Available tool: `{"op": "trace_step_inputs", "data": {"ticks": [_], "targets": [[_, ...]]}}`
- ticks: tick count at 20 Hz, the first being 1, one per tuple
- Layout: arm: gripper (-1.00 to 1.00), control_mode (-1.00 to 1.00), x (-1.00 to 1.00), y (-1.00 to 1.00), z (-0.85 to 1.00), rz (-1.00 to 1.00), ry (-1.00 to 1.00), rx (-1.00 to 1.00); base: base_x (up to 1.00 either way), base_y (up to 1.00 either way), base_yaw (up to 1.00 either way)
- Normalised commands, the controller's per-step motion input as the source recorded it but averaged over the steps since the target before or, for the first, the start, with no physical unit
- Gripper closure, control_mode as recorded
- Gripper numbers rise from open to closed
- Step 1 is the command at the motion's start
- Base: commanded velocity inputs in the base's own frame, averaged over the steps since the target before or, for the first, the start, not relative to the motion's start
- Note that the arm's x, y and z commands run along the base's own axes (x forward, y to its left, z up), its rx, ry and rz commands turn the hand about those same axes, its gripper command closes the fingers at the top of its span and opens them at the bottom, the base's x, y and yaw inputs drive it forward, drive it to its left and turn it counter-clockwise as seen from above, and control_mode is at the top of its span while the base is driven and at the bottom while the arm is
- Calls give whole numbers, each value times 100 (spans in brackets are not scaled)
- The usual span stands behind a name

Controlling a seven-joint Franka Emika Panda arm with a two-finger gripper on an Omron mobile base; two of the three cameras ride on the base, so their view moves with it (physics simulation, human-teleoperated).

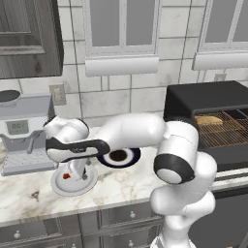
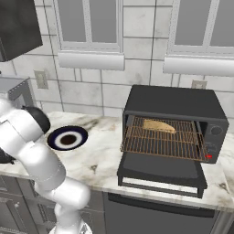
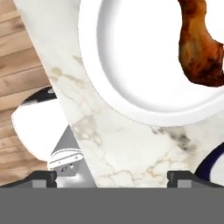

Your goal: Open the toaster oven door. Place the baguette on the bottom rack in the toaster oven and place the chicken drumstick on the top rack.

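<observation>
The gripper (image 3: 112, 177) hangs wide apart, holding nothing, over the white plate (image 3: 131, 109) bearing the chicken drumstick (image 3: 199, 48). The baguette (image 2: 158, 125) lies on a rack in the toaster oven (image 2: 176, 103), its door (image 2: 161, 170) down

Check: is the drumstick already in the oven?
No. The drumstick lies on the white plate on the counter.
</observation>
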Motion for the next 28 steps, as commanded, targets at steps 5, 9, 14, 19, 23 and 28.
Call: {"op": "trace_step_inputs", "data": {"ticks": [5,9,14,19,23,28], "targets": [[-100,-100,36,26,-42,12,0,-1,0,0,0],[-100,-100,49,32,-32,12,0,0,0,0,0],[-100,-100,45,32,-28,11,0,-1,0,0,0],[-100,-100,35,26,-26,8,0,-2,0,0,0],[-100,-100,37,10,-26,7,0,0,0,0,0],[-100,-100,27,1,-29,3,0,0,0,0,0]]}}
